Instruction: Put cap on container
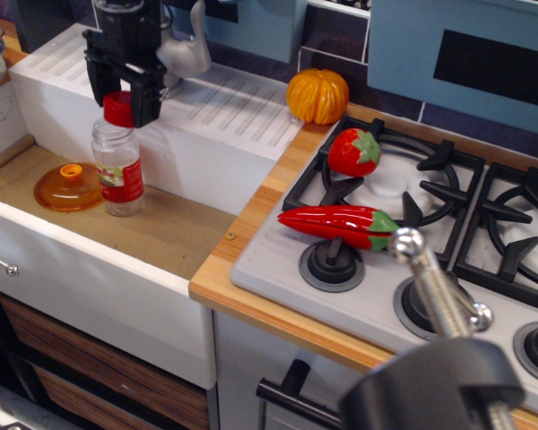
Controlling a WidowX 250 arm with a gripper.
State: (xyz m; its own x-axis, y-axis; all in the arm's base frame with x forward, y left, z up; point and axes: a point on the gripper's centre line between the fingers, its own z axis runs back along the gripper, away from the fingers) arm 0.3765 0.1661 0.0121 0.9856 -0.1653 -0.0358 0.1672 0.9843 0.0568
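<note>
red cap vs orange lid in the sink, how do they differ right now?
The red cap is opaque, a short cylinder; the orange lid is translucent, wider, domed with a knob. The cap is clamped in the gripper right above the jar; the lid lies loose on the sink floor beside the jar. Both are round.

We see a clear plastic container (118, 168), a smooth red plastic cap (119, 109), a glossy red chili (339, 224), and a matt wooden counter edge (251, 300).
</note>
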